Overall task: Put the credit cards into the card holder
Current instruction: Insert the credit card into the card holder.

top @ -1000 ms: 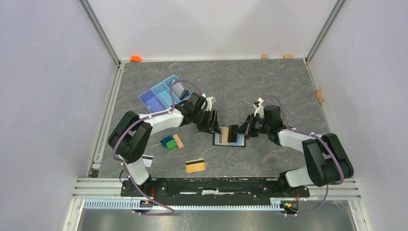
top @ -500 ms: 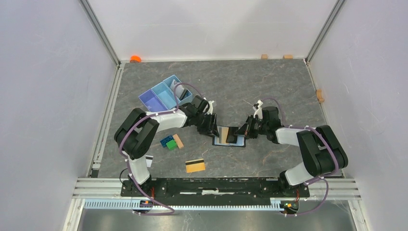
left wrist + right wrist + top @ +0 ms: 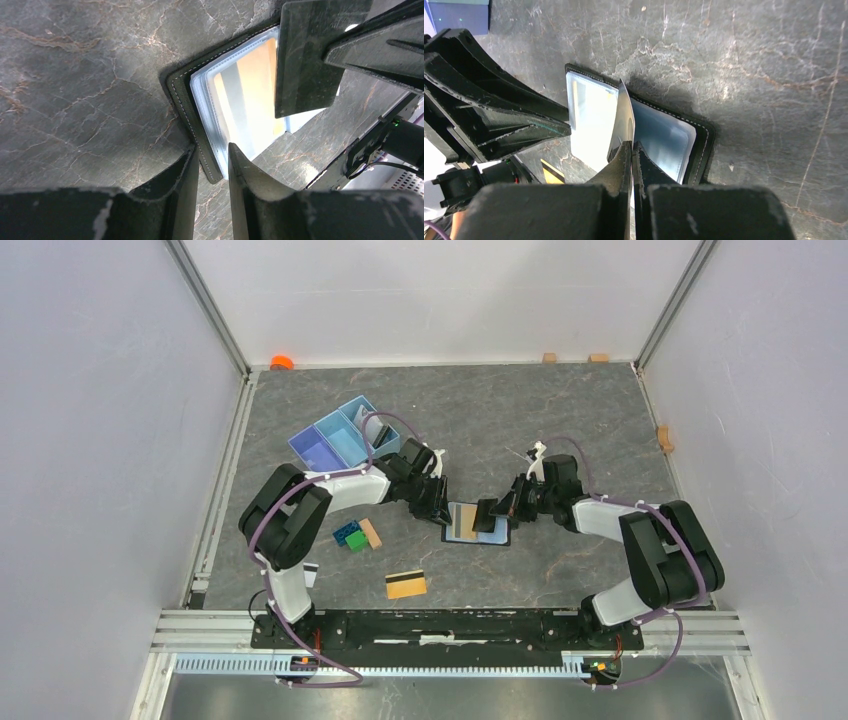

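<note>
Above the card holder (image 3: 182, 100), we find the right gripper (image 3: 631, 144) pinching an apparently black card (image 3: 305, 55); the left gripper (image 3: 211, 147) jaws, slightly spread, straddle the holder's rim.

Bright and even in the top view, lit from overhead, with only soft, short shadows on the grey table (image 3: 560, 420) and no blur. Dimmer in the left wrist view: a mild pale sheen on the clear sleeves of the card holder (image 3: 186, 100), softening detail there, with the left gripper (image 3: 211, 147) dark and soft so close to the lens. Blown-out white on the sleeves in the right wrist view, a grey sheen along the black card (image 3: 625, 112), a dark shadow on the stone just beyond it, and the right gripper (image 3: 631, 145) out of focus.
</note>
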Robot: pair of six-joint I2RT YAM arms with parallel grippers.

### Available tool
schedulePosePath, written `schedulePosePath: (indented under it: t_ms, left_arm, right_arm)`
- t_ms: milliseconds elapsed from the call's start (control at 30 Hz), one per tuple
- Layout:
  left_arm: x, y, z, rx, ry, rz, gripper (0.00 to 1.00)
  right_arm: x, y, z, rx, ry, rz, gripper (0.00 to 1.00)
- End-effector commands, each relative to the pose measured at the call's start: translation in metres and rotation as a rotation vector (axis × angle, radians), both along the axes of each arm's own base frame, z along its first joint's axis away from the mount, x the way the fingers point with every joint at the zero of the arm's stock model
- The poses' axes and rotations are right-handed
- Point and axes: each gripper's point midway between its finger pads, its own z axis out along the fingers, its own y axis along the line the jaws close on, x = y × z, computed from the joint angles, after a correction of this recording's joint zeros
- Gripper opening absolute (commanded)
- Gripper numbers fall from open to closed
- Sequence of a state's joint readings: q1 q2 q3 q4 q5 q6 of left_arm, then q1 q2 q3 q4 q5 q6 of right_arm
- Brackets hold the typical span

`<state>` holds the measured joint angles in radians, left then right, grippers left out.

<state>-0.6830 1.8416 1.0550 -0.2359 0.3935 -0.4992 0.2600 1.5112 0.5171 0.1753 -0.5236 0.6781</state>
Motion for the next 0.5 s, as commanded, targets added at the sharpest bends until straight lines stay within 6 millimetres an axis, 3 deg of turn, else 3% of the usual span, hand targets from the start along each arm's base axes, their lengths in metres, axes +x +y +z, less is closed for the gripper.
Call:
schedulePosePath:
  t_ms: [0, 467]
  left_arm:
    - [0.006, -0.003, -0.006, 0.027, -0.038, -0.024, 0.34]
    - [0.001, -0.008, -0.004, 0.016, -0.035, -0.041, 0.32]
  right_arm:
    - [0.011, -0.016, -0.005, -0.111, -0.033, -0.033, 0.00]
    - [0.007, -0.011, -0.015, -0.133, -0.032, -0.023, 0.00]
